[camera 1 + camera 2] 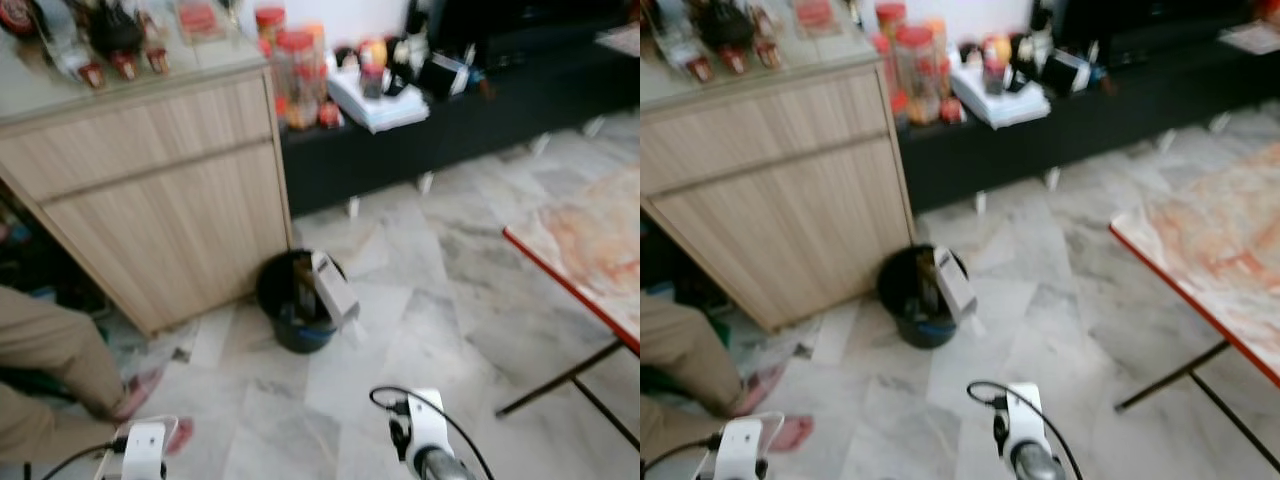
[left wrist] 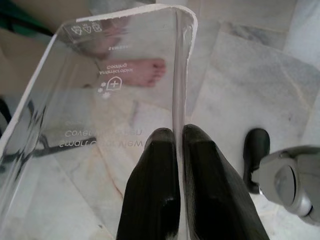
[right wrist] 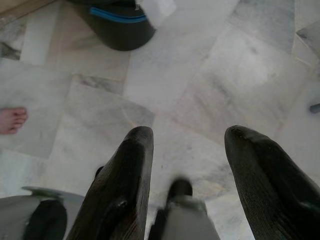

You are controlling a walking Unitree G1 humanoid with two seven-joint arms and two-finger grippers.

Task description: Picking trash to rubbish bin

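Observation:
A black rubbish bin (image 1: 290,305) with a blue band stands on the marble floor by the corner of the wooden cabinet. A grey carton (image 1: 333,288) sticks out over its rim. My left gripper (image 2: 178,137) is shut on the edge of a clear plastic package (image 2: 100,110) with faint print, held low over the floor. The left wrist (image 1: 145,450) is at the bottom of the eye view, short of the bin. My right gripper (image 3: 189,137) is open over bare tiles with nothing between its fingers, and the bin (image 3: 117,25) lies beyond it.
A person's leg in beige trousers (image 1: 45,365) and a bare foot are at the left, close to my left arm. The wooden cabinet (image 1: 150,190) and a low black bench (image 1: 470,125) with jars stand behind. A red-edged table (image 1: 590,250) is on the right.

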